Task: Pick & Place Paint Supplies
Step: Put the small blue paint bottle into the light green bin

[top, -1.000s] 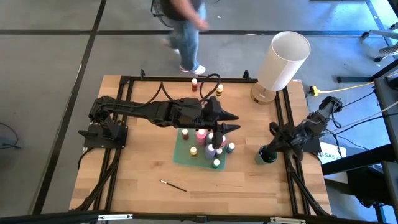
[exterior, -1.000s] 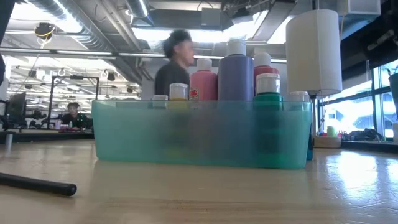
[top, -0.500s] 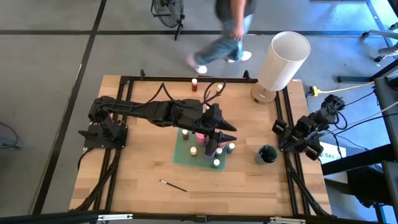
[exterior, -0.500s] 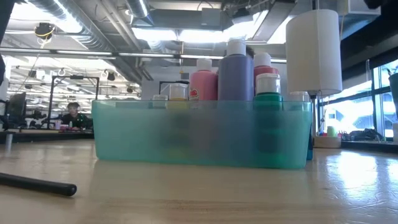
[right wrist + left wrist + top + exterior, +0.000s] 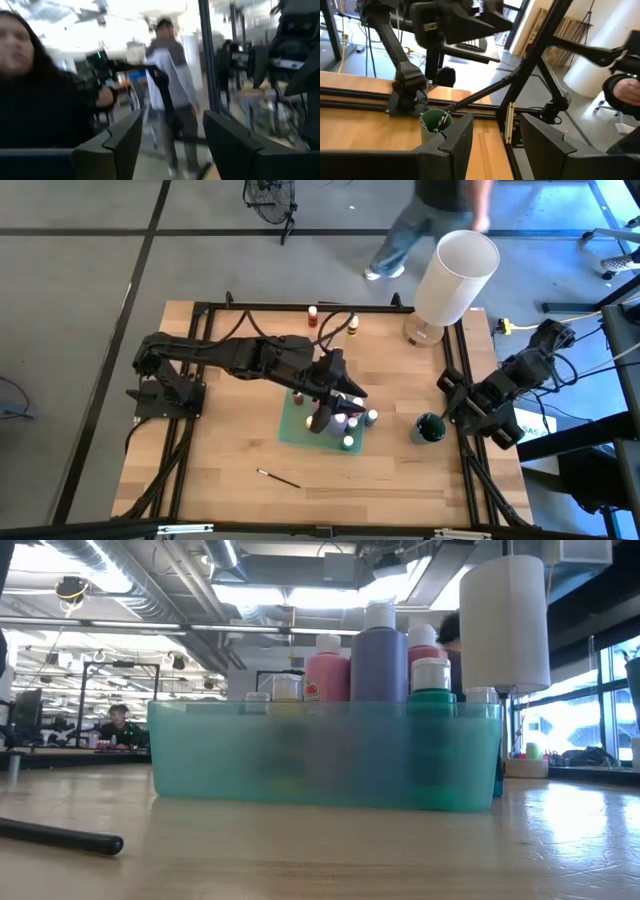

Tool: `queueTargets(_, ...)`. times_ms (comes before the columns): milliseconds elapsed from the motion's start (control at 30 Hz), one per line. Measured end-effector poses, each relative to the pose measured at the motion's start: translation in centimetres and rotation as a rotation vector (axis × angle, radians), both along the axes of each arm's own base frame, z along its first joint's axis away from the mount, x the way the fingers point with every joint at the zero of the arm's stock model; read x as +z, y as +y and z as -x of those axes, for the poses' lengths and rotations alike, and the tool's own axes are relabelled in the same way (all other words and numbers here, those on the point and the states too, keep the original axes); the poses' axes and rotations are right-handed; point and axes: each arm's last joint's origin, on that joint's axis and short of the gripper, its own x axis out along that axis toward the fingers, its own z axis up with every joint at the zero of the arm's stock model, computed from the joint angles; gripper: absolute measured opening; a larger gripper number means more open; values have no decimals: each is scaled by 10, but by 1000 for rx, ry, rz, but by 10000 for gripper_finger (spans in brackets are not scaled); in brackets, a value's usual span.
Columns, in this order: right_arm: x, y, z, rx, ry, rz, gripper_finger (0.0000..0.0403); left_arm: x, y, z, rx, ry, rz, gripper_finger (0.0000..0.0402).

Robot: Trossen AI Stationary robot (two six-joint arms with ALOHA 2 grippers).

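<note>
A green tray (image 5: 292, 430) sits mid-table with several small paint bottles standing in it: pink (image 5: 327, 675), purple (image 5: 379, 660), green (image 5: 430, 685). Two more bottles (image 5: 312, 315) (image 5: 352, 325) stand near the far edge. A thin dark brush (image 5: 278, 477) lies on the table near the front. My left gripper (image 5: 345, 398) hovers open over the tray, nothing between its fingers (image 5: 451, 142). My right gripper (image 5: 455, 402) is raised at the table's right edge, open and empty (image 5: 172, 135), beside a green cup (image 5: 430, 427).
A large white cylinder (image 5: 455, 280) stands on a wooden base at the far right corner. A black frame (image 5: 455, 350) runs round the table. A person (image 5: 440, 210) walks past behind the far edge. Bare wood lies left of and in front of the tray.
My right gripper has come up off the green cup and drawn back toward the table's right edge; the cup stays put. My left gripper has swung from pointing right to slanting toward the near side, over the tray. The person has walked from left to right behind the table.
</note>
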Motion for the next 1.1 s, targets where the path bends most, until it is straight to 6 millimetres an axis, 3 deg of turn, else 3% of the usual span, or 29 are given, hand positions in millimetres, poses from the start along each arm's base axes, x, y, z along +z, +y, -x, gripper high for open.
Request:
queueTargets(300,53,6,-7,-10,408,177,217,5,6,9,21,24,-16,159)
queueTargets(533,75,2,-7,-142,682,379,217,13,19,28,99,76,-24,159)
queueTargets(767,76,9,-28,-329,853,589,217,15,25,53,248,170,-137,159)
queueTargets(1100,62,27,-63,-408,977,553,217,33,31,85,268,149,-320,159)
